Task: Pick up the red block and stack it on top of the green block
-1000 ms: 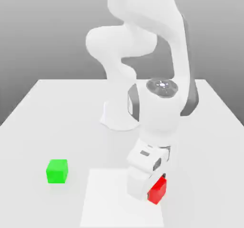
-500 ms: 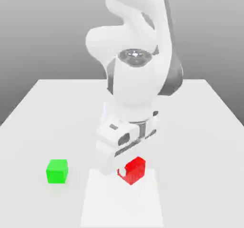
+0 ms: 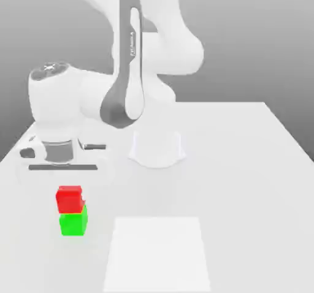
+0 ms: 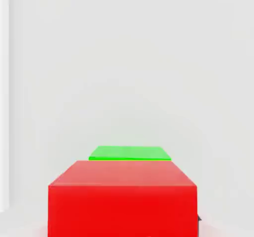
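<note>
The red block (image 3: 69, 198) rests on top of the green block (image 3: 73, 223) near the exterior view's left, shifted slightly to the left of it. My gripper (image 3: 63, 174) hangs just above the red block, with the white hand and wrist directly over the stack. In the hand view the red block (image 4: 122, 199) is very close, and a strip of the green block's (image 4: 130, 153) top face shows past its far edge.
The arm's white base (image 3: 157, 148) stands mid-table behind the stack. A lighter square patch (image 3: 158, 252) lies on the white table (image 3: 257, 181) toward the front centre. The table's left edge runs well away from the stack.
The arm swung from the exterior view's right to its left, carrying the red block. The red block now sits on the green block with the hand above it.
</note>
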`<act>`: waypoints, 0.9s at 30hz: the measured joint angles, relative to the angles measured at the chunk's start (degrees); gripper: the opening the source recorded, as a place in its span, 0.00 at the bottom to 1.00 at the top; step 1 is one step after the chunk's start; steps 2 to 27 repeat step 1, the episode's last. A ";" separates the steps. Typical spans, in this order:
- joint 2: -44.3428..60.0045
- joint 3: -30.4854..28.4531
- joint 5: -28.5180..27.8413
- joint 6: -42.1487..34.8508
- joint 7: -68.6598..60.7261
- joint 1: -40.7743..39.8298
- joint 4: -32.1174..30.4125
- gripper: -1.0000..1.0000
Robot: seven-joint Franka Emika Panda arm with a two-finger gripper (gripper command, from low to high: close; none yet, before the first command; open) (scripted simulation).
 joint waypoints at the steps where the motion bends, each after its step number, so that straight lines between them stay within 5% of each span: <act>1: 0.00 0.00 0.00 0.00 0.00 0.00 0.00 1.00; 27: 0.00 0.00 0.00 0.00 0.00 0.00 0.00 1.00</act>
